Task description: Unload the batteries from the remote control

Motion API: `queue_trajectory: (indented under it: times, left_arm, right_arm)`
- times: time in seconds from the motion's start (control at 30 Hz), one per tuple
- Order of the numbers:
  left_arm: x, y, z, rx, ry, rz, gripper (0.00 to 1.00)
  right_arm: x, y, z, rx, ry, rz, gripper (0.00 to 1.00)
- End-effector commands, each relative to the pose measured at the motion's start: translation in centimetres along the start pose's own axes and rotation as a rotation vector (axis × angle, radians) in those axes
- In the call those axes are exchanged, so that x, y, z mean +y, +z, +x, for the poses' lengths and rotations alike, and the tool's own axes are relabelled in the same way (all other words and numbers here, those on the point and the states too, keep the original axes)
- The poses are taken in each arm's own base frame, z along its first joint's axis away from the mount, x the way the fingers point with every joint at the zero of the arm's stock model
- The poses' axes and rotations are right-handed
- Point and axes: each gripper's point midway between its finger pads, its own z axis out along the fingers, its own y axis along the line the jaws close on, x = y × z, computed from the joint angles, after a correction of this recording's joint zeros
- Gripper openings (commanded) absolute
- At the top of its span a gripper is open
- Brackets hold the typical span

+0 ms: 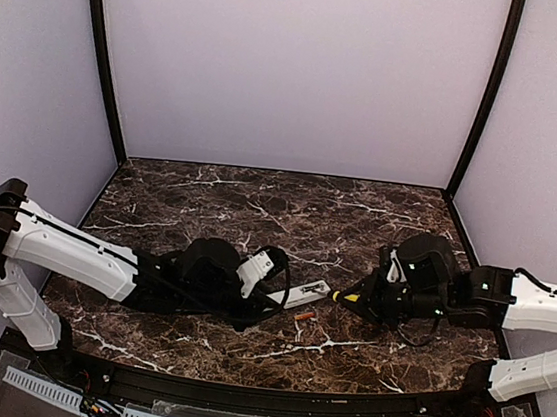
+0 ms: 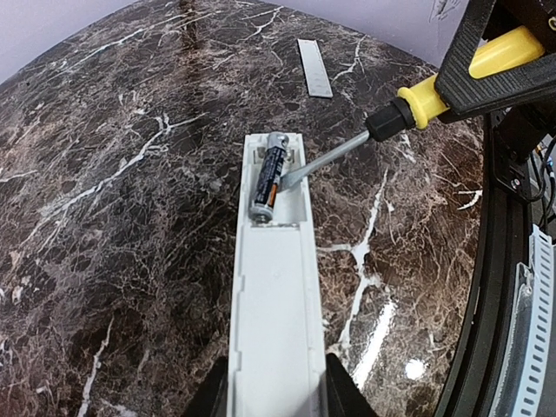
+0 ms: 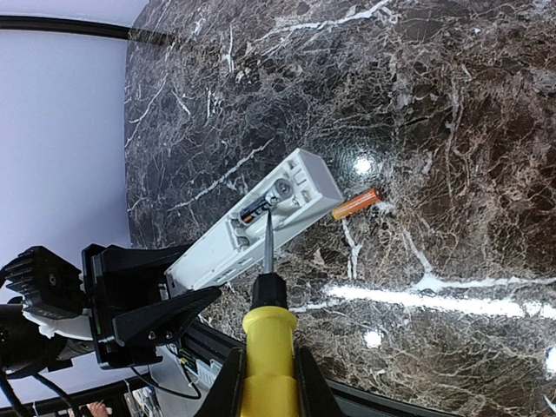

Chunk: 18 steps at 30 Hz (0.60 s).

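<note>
Top external: marble table (image 1: 209,196), lilac walls (image 1: 294,69); left fingers (image 2: 213,401) seemingly clamp remote control (image 2: 276,304); right fingers (image 3: 229,387) grip screwdriver (image 3: 268,343).

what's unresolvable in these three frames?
- Top view: battery bay of the remote control, too small to read.
- Left wrist: left gripper fingertips, cut off by the bottom edge.
- Right wrist: right gripper, likewise.
- Both wrists: whether the screwdriver tip sits under the seated battery or only against it; too fine.
- All views: button face of the remote control, turned away from every camera.
</note>
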Motion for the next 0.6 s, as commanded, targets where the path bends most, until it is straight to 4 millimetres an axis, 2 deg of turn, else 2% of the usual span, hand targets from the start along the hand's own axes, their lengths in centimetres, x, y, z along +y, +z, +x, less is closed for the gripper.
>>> queue_trajectory:
  times: [0.0,0.57]
  left_arm:
    - [-1.3,-0.3,-2.5,-0.099,-0.039,0.055,0.00]
    - [-2.2,1.2,0.9,-0.011,-0.151,0.115,0.00]
  right_arm:
    - [-1.1,0.7,1.0,0.033,-0.005,0.029,0.00]
    - [-3.8,1.7,1.8,0.060,-0.031,0.136,0.00]
